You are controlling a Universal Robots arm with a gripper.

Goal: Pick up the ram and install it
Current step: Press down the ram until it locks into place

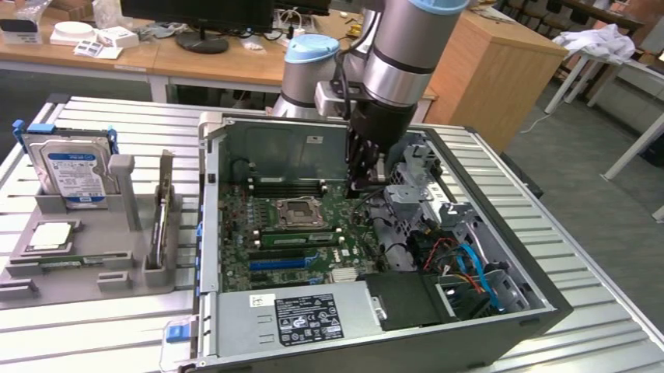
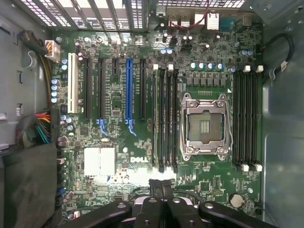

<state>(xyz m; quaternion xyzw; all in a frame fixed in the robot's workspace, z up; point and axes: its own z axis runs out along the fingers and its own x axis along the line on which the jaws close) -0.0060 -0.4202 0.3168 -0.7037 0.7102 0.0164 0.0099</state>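
Ram (image 1: pixel 298 238) is a thin green stick. It stands on its long edge in one of the slots just beside the socket (image 1: pixel 301 210). It is on the side of the socket that faces the blue slot (image 1: pixel 278 263). It runs along the socket's edge and looks level. The slots next to it look dark, and so do the slots (image 1: pixel 285 186) on the far side of the socket.

The gripper (image 1: pixel 365 186) hangs over the board (image 1: pixel 236 227), near the socket and on the exterior view's right of it. It is off the end of the near slots, where the ram is. Its two fingers (image 2: pixel 156 189) are pressed tight together, and they hold nothing. The gripper is apart from the ram and does not touch it.

In the wrist view the socket is a square metal frame with small gold pins in the middle. The dark fingertips meet near the edge of the board.

The board lies flat inside the case (image 1: pixel 498 326), and the socket is about in the middle of it.

A gray tray (image 1: pixel 124 273) sits outside the case, well apart from the socket, on the exterior view's left. In it a hard drive (image 1: pixel 73 167) stands up, and a silver chip (image 1: pixel 52 235) lies flat. A small green strip (image 1: pixel 68 265) lies low in the tray. I cannot tell what it is.
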